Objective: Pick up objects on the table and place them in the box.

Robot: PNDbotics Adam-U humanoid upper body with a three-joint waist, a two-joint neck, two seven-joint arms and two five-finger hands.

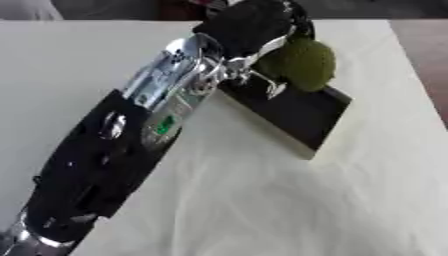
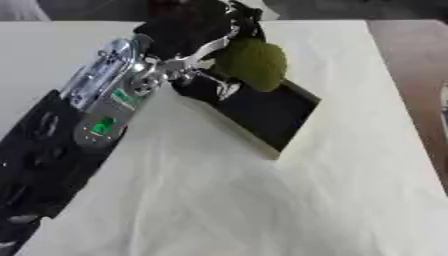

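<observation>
Box (image 1: 302, 117) and green object are the two things of the task that we see, and we go from the largest thing to the smallest. We see first the table (image 1: 289, 210), covered with a pale cream cloth, which fills nearly the whole view. Across it, from 7 o'clock toward 12 o'clock, reaches our left arm (image 1: 105, 155), black in its lower part and silver with a small green mark near the wrist. Next in size is the box, dark inside with a pale rim, lying askew at about 1 o'clock from the centre of the view, its near corner pointing toward 5 o'clock. Our left hand (image 1: 249, 25) is black and hangs over the far end of the box, at 12 o'clock. We see its fingers curled around the top of the green object, one thin silver finger running down along its left side. The green object (image 2: 255, 62) is round and rough on its surface; it is at the far end of the box, at 1 o'clock, and we cannot tell if it touches the bottom.
</observation>
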